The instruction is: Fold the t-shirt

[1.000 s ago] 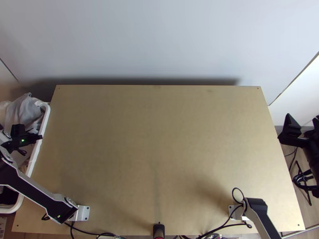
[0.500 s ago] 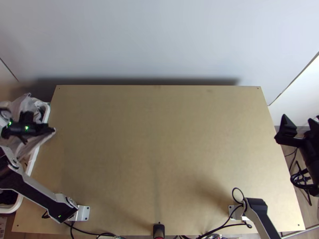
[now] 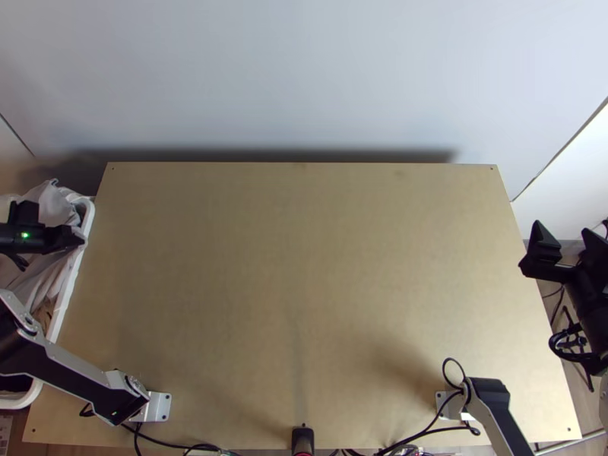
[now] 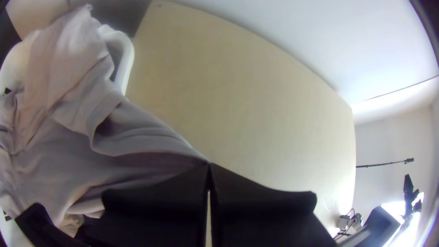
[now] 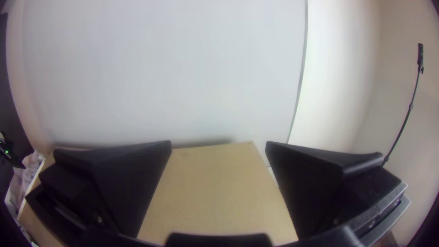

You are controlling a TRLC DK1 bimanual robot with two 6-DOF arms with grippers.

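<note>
As the left fingers (image 4: 155, 201) pinch the shirt (image 4: 55, 155), lift it clear of the bin's rim (image 4: 127, 59). The right fingers (image 5: 311, 183) gape.

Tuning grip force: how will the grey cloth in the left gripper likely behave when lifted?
Likely floppy: the cloth drapes in loose folds down from the left gripper. Probably light and thin, given its fine creases. It may drag on the white bin's rim, which it lies against.

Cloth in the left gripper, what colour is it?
The cloth is light grey, clearest in left wrist view.
</note>
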